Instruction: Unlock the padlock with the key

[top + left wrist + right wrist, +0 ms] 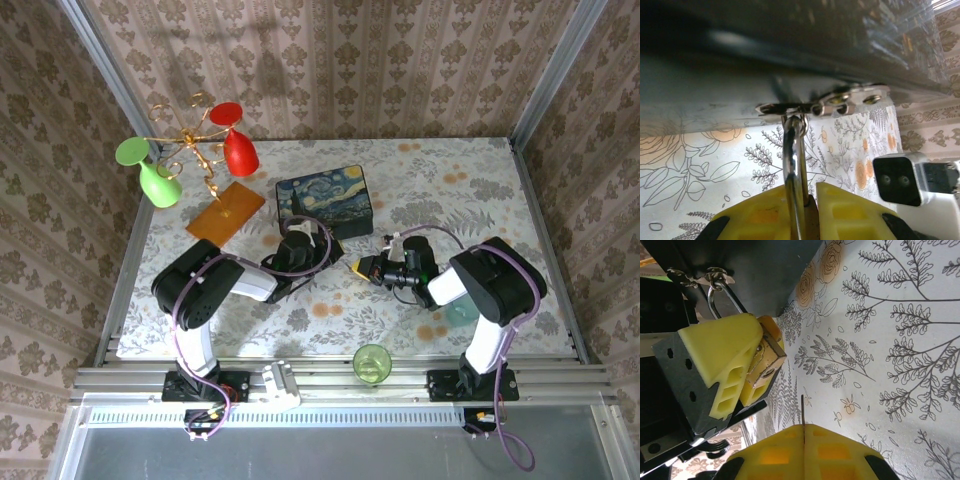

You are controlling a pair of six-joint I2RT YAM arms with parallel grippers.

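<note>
From above, both arms meet at the front of the box [325,200]. Left wrist cam: the left gripper [802,200] is narrow, pinching the padlock [794,155], which is hooked through the box's clasp [830,105]. Right wrist cam: the right gripper [804,432] is clamped on the key [803,412], just short of the lock. I'd square the blade to the keyhole, then ease in slowly. Count: one padlock, one key, one box, two grippers.

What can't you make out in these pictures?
Left wrist view: padlock body mostly buried between the fingers of the left gripper.
Right wrist view: key head inside the shut right gripper; blade seen edge-on.
Top view: padlock and key too small to pick out.
</note>
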